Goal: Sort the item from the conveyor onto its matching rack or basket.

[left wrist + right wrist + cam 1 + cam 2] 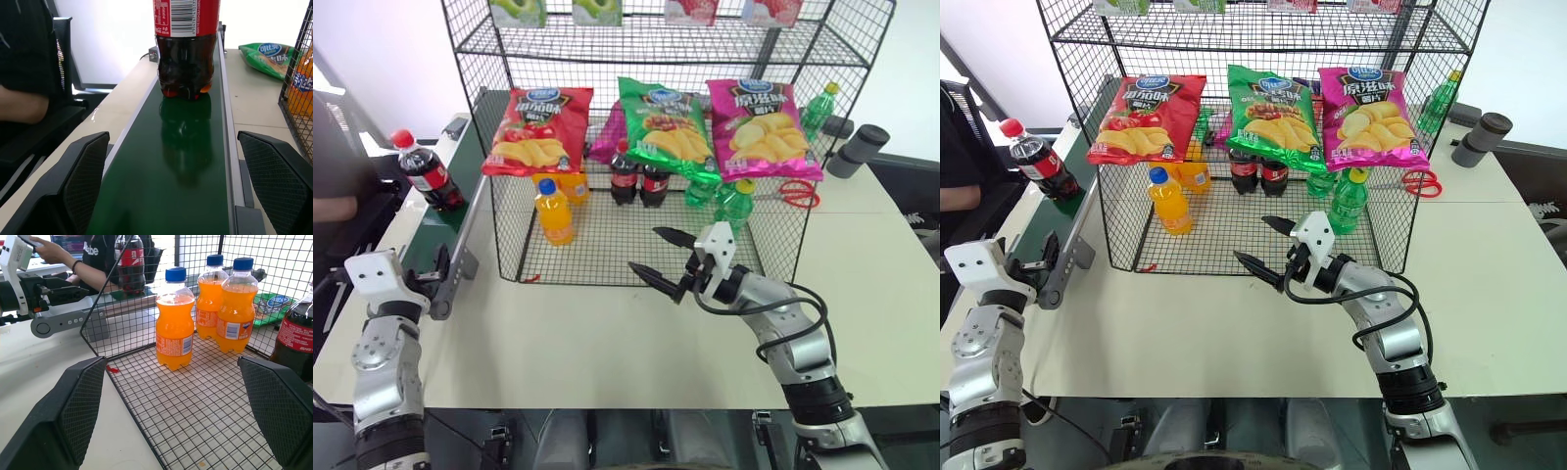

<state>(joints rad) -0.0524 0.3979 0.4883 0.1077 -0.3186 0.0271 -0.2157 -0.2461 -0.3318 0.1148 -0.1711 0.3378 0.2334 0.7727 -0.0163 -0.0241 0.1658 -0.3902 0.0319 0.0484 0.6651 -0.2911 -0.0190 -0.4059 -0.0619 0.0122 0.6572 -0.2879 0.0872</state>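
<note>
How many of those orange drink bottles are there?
3. One orange bottle stands alone near the front of the wire rack floor; the other two stand together just behind it. Others might hide behind the crisp bags.

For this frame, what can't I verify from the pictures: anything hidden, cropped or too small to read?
- Cola bottle: left wrist view cuts off its cap and upper label at the top edge.
- Top shelf of the rack: packets cropped by the head views' upper edge; kinds unreadable.
- Cola bottles in the rack: partly behind the hanging green chip bag; count uncertain.
- Person: cropped by the picture's edge in every view.
</note>
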